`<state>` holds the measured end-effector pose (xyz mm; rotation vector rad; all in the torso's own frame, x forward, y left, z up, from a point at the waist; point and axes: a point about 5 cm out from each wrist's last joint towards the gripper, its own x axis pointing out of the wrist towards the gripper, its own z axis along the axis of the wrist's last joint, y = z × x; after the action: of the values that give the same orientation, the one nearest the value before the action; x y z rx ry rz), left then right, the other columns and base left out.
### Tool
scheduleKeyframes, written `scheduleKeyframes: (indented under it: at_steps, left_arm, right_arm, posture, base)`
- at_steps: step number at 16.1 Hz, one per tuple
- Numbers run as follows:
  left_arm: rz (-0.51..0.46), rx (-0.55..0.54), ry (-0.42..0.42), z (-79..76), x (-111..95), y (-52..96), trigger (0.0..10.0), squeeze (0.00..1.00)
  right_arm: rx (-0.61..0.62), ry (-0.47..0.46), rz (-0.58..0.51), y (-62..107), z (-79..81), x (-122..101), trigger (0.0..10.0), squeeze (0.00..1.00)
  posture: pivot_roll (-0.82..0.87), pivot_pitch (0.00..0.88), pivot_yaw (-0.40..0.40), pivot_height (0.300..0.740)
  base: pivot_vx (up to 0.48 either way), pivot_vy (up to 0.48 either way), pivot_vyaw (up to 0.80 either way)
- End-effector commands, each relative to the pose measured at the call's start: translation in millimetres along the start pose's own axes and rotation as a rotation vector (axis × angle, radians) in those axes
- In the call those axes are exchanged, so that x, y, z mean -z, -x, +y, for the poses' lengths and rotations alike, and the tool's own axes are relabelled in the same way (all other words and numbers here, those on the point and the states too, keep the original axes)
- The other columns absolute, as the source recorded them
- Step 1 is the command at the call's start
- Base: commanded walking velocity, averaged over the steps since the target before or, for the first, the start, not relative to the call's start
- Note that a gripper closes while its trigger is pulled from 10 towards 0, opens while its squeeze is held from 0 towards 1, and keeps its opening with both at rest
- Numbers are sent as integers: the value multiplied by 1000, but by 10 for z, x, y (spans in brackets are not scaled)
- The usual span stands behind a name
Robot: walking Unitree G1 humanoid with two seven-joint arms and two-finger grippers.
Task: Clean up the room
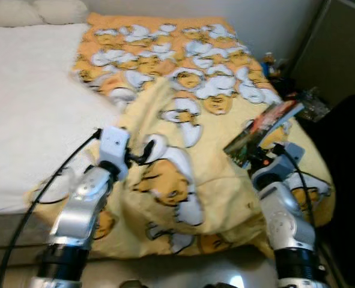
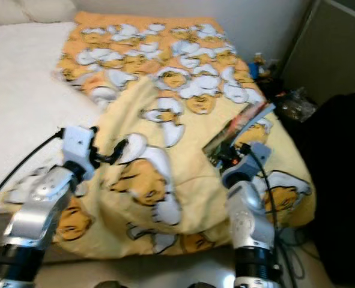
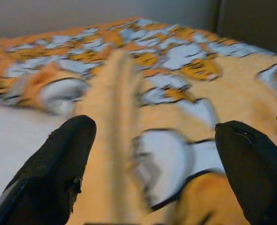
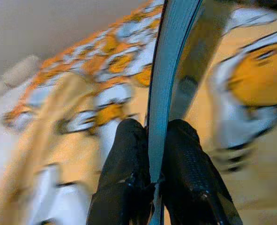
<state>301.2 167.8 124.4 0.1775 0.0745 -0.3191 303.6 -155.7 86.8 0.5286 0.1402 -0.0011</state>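
A yellow blanket (image 1: 183, 108) printed with cartoon egg figures lies rumpled over the right part of a bed. My right gripper (image 1: 253, 157) is shut on a thin magazine (image 1: 267, 125) and holds it tilted above the blanket's right side; in the right wrist view its edge (image 4: 168, 70) runs out between the two fingers (image 4: 124, 159). My left gripper (image 1: 142, 152) is open over a raised fold of the blanket (image 3: 119, 122), its fingers (image 3: 58, 159) spread wide on either side.
White sheet (image 1: 27, 102) covers the bed's left part, with pillows (image 1: 39, 11) at the head. Small clutter (image 1: 312, 105) lies on the floor by a dark cabinet (image 1: 339, 54) at the right. The bed's foot edge (image 1: 183, 249) is just before me.
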Motion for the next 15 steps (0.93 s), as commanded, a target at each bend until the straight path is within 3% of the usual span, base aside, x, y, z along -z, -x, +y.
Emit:
scheduleKeyframes:
  at_steps: [1,5,15]
  left_arm:
    - [-11,9,-6,-34,-37,-26,10000,145]
    - [-8,10,-11,-32,-34,-23,10000,141]
    - [-4,1,-14,-9,-31,-30,10000,145]
  right_arm:
    - [-26,23,-37,-16,35,-107,10000,0]
    - [-25,19,-39,-17,32,-105,10000,0]
    - [-62,29,-8,-23,91,-65,10000,0]
  posture:
    - [31,0,-14,740]
    - [31,0,-13,740]
    - [33,0,-12,740]
  base:
    - [0,405,0]
    - [0,413,-703]
    - [0,418,0]
